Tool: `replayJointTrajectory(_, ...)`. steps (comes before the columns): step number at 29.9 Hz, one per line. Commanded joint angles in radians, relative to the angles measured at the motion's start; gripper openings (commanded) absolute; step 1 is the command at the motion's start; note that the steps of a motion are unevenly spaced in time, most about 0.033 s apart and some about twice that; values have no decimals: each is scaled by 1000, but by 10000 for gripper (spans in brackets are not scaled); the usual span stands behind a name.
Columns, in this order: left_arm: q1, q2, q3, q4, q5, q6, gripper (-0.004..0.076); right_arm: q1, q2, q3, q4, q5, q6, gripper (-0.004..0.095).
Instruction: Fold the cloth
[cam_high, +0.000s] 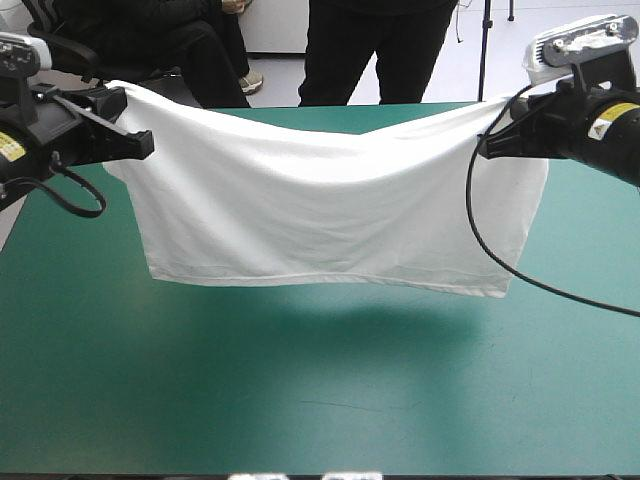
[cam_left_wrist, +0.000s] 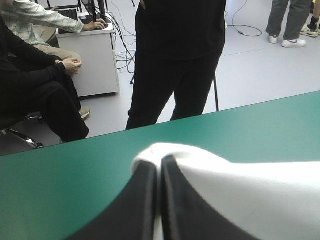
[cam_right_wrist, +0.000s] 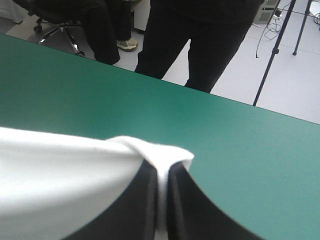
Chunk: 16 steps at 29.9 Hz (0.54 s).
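The white T-shirt (cam_high: 320, 205) hangs in the air above the teal-green table, stretched between both arms, its lower hem loose a little over the cover. My left gripper (cam_high: 146, 146) is shut on its left upper corner. My right gripper (cam_high: 486, 148) is shut on the right upper corner. In the left wrist view the black fingers (cam_left_wrist: 145, 195) meet in an arch with the T-shirt (cam_left_wrist: 240, 190) pinched between them and spreading off to one side. In the right wrist view the fingers (cam_right_wrist: 187, 205) likewise pinch a fold of the T-shirt (cam_right_wrist: 60, 180).
The teal-green table (cam_high: 300, 390) lies bare under and in front of the hanging shirt, with the shirt's shadow on it. The table's far edge (cam_left_wrist: 235, 107) runs ahead of both grippers.
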Motion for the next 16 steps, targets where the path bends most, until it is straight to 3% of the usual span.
replayJointTrajectory(1,-4,53,-30,33,-182,-5,-17,-1,45,-30,-47,-178,-5,-17)
replayJointTrajectory(7,-4,212,-30,102,-516,-5,-17,-1,180,-30,-233,-435,94,-17)
replayJointTrajectory(10,-4,278,-30,104,-626,-5,-17,-1,230,-30,-290,-515,128,-17)
replayJointTrajectory(16,-4,357,-30,102,-617,-9,-17,-1,294,-30,-282,-517,126,-17)
